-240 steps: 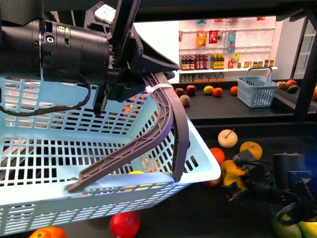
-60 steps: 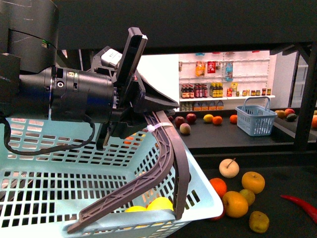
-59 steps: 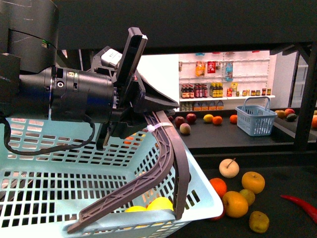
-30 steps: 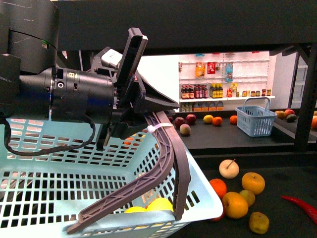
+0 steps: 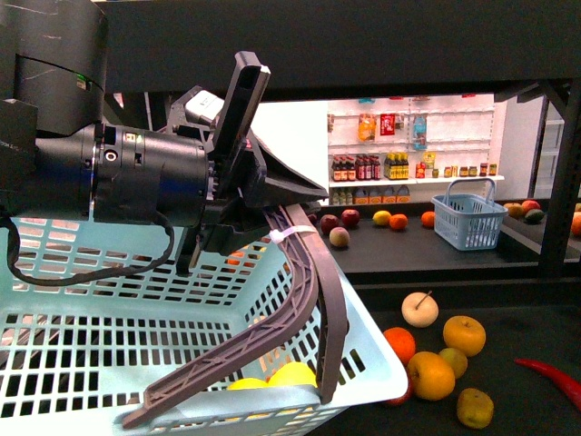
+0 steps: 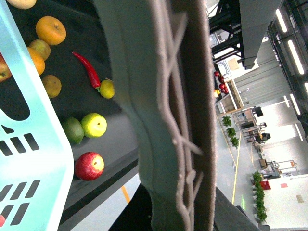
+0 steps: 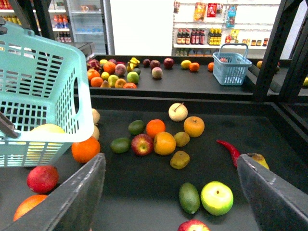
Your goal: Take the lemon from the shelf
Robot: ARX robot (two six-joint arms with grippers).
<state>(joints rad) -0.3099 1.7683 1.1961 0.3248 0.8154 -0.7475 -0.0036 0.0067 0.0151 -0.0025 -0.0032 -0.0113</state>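
Nothing moved; basket [image 5: 182, 345] rim overhangs shelf [image 7: 144, 192] tray

A basket [image 5: 182, 363] hangs at the left, above the shelf [image 5: 536, 400], with lemons [image 5: 292, 374] inside at its near right corner. To its right, fruit [image 5: 430, 374] lies clustered on the tray, a chilli [image 5: 549, 377] further right. Behind, on another tray, a small basket [image 5: 468, 215] stands right of more fruit [image 5: 339, 236].
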